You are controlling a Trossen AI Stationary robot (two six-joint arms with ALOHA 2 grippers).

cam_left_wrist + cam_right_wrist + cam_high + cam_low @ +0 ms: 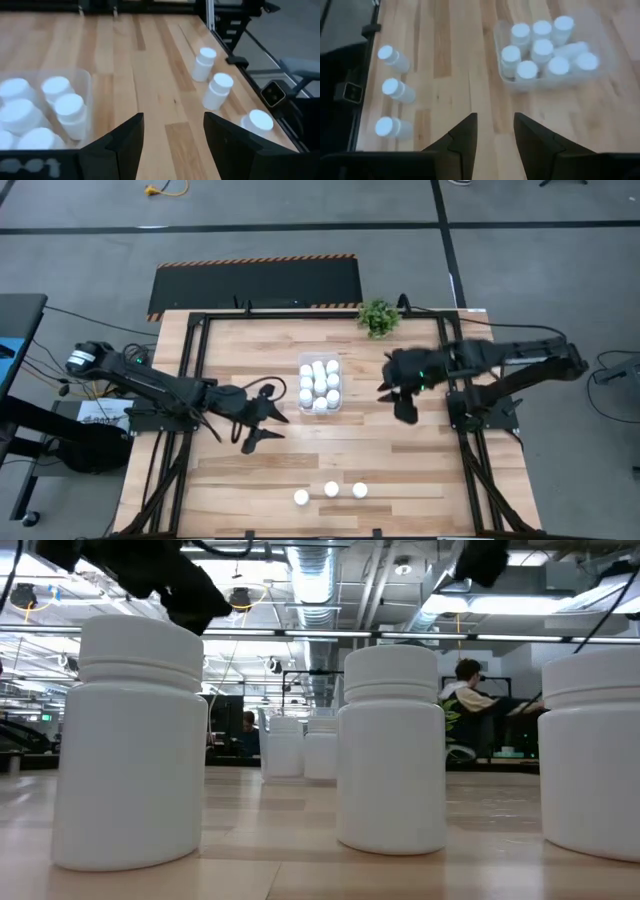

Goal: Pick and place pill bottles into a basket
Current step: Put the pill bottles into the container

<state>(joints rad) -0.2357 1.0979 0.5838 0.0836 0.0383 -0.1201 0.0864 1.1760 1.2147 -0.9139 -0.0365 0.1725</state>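
Note:
The clear basket (341, 380) stands on the wooden table's middle and holds several white pill bottles (320, 380), all upright but one, which lies on its side. Three more bottles (331, 489) stand in a row by the near edge (390, 750). My left gripper (268, 432) hovers open, left of and nearer than the basket, with nothing between its fingers (173, 120). My right gripper (397, 402) hangs right of the basket. Its fingers are drawn close together, with only a narrow strip of table and nothing else between them (495, 120).
A small green plant (378, 317) stands at the far edge. Black frame rails (195, 380) run along the table's left and right sides. Bare wood (330, 445) lies between the basket and the three bottles. A person (465, 680) sits in the room beyond.

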